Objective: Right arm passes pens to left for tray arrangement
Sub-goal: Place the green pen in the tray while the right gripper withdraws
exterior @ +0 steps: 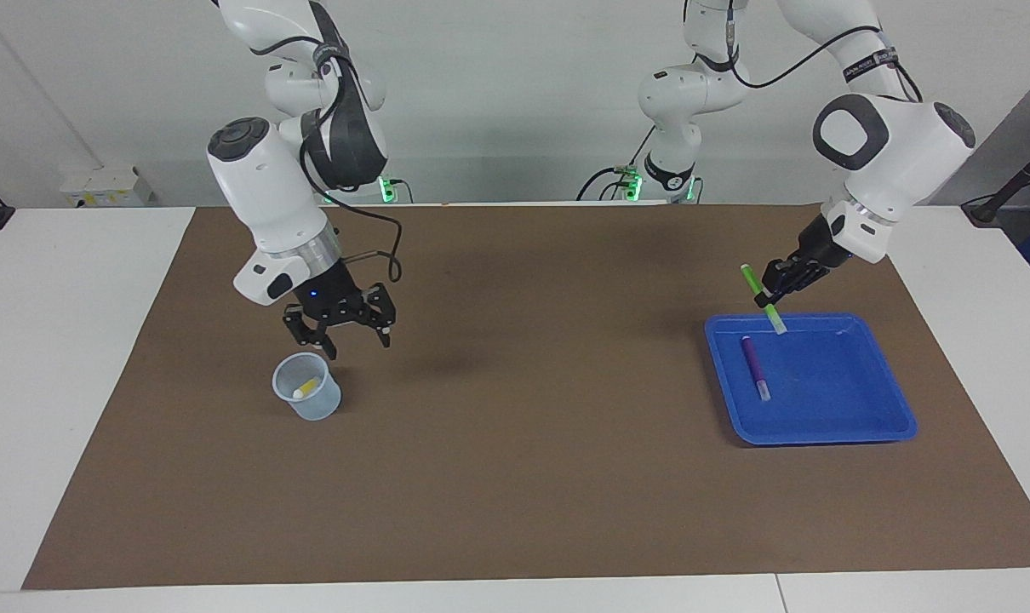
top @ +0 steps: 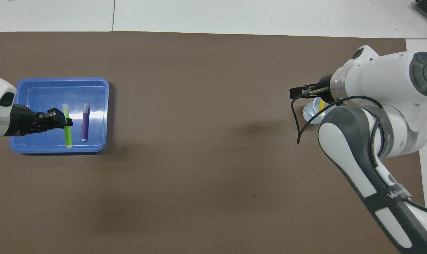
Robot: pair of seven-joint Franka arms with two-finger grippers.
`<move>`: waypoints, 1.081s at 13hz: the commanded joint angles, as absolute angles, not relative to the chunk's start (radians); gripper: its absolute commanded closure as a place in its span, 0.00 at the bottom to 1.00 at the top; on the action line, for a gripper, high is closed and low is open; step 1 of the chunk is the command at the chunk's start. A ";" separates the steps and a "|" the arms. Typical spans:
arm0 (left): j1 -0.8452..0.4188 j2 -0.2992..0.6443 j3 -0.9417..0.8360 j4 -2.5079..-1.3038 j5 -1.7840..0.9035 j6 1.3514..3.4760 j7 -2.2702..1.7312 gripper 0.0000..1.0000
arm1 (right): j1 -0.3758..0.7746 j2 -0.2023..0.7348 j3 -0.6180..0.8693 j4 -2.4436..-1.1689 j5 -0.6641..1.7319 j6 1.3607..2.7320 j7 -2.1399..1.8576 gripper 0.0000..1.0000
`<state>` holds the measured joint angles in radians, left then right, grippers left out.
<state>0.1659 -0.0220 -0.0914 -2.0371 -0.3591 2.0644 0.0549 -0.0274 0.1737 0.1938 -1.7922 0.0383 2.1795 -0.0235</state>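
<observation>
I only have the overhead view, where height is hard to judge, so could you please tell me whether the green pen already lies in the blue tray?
Observer: Not yet. The left gripper holds the green pen tilted in the air above the blue tray, with its lower end near the rim nearer to the robots.
Operator: Thank you. I cannot judge the right gripper either; is it in the cup?
Observer: No, it hangs open well above and to the side of the translucent cup, not inside it.
</observation>
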 commanded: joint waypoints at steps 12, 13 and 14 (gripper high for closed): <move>0.245 0.313 -0.100 -1.942 -0.101 2.358 0.245 1.00 | -0.113 0.393 0.210 -1.631 -0.201 2.072 -0.196 0.41; 0.207 0.317 -0.098 -1.971 -0.101 2.384 0.224 1.00 | -0.114 0.399 0.210 -1.631 -0.201 2.074 -0.196 0.42; 0.187 0.316 -0.097 -1.971 -0.101 2.372 0.213 1.00 | -0.118 0.400 0.210 -1.631 -0.199 2.074 -0.196 0.44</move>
